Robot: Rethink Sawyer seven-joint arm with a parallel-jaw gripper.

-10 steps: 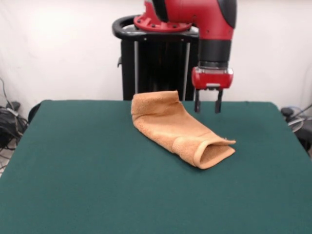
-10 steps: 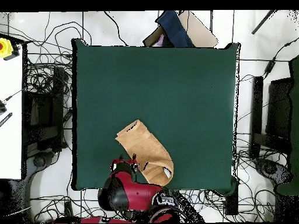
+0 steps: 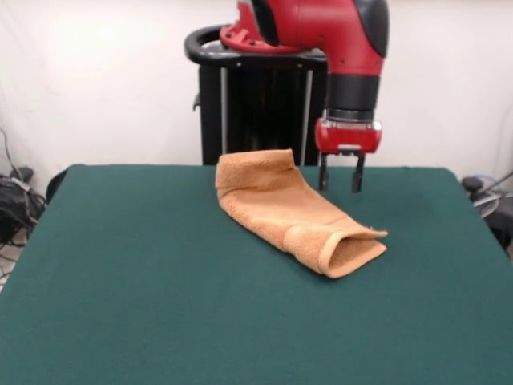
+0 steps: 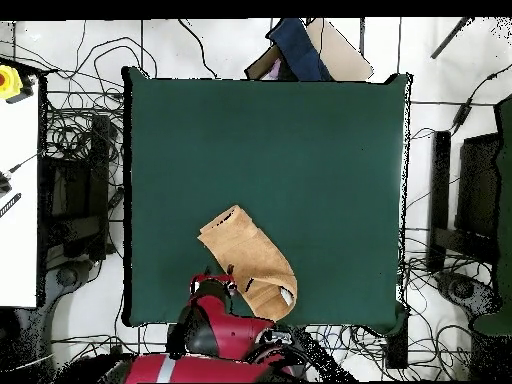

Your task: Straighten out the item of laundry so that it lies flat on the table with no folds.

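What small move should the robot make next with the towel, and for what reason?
Probably lower the gripper onto the towel's raised far edge beside it and grasp there. The towel lies folded over itself in a long strip on the table, with a rolled lip at its near end. The gripper hangs open and holds nothing.

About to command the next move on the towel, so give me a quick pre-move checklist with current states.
1. Towel flat with no folds: not ok; it is folded over on itself, with a rolled fold at its near end.
2. End effector empty: ok; its fingers are apart with nothing between them.
3. End effector clear of the towel: ok in the front view, where it hangs beside the far end.
4. Towel fully on the table: ok, though close to the robot-side edge overhead.
5. White tag location: seems to be in the fold at the towel's robot-side end overhead.
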